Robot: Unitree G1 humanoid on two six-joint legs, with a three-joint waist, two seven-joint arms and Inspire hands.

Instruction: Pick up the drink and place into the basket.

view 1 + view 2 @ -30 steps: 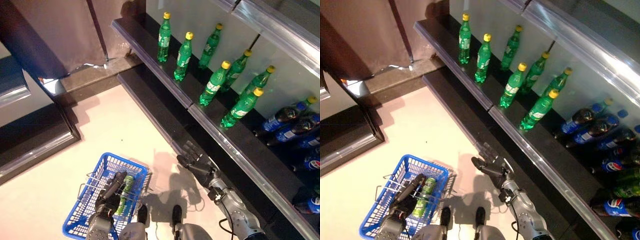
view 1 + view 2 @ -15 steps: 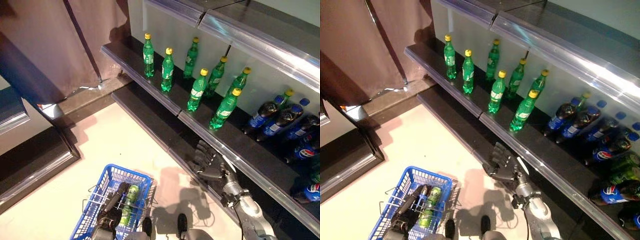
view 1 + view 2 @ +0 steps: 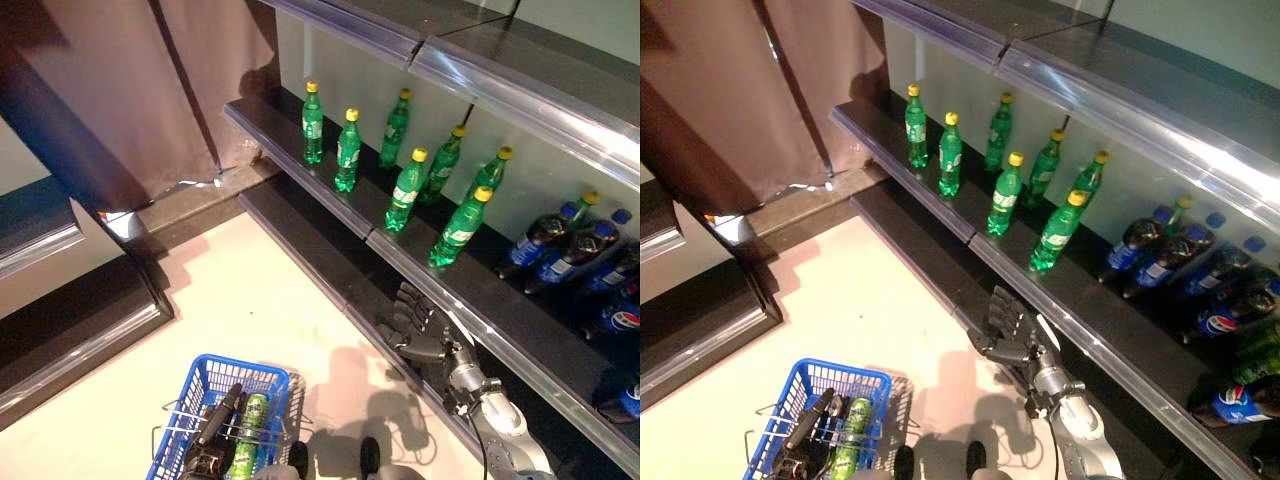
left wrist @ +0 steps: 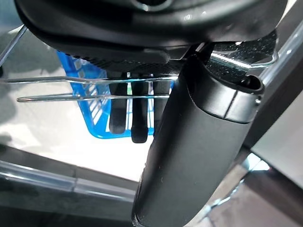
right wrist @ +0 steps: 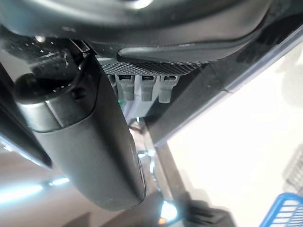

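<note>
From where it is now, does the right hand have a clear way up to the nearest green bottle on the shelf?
Probably yes. The right hand is open and empty below the shelf edge. The nearest green bottle stands at the front, apart from its neighbours. Only the shelf lip lies between; it must rise over that.

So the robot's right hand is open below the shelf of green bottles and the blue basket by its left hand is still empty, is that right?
Not quite: the blue basket is not empty. The left eye view shows a green drink lying inside it, beside the left robot hand, whose fingers run under the basket's wire handles in the left wrist view. The right robot hand is indeed open below the shelf of green bottles.
</note>
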